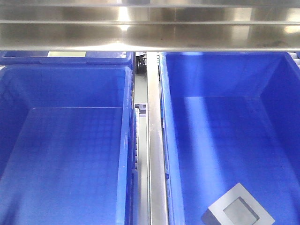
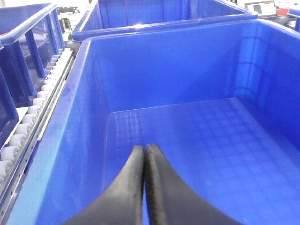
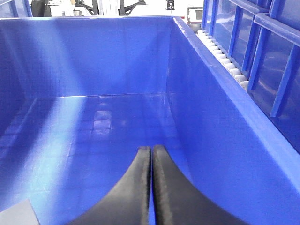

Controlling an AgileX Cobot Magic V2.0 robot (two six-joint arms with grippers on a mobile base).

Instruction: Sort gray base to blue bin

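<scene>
Right gripper (image 3: 151,154) first: its two black fingers are pressed flat together, nothing between them, and it hangs over the floor of the right-hand blue bin (image 3: 220,126). Look low and to its left in the right wrist view and there it is, a pale gray corner poking in at the bottom edge: the gray base (image 3: 18,213). So the block lies left of and nearer than the fingertips, close by but not touching them.

Over to the left gripper (image 2: 144,157): same story, fingers closed tight on nothing, poised above the gridded floor of the left bin (image 2: 89,117). No block anywhere in that view.

From the front camera the picture is clear. The base (image 1: 237,212) sits on the floor of the right bin (image 1: 171,140), down in the near corner area, turned at a diagonal so its corners point along the bin's length, with the darker square recess facing up. It's roughly cube-shaped, so no real long axis to speak of. Neither arm shows in this view. A metal rail (image 1: 156,154) splits the two bins.

My read: the right arm is plainly the nearer one; it would need to open, pull back and swing left to get over the block. The left would have to cross the rail.
</scene>
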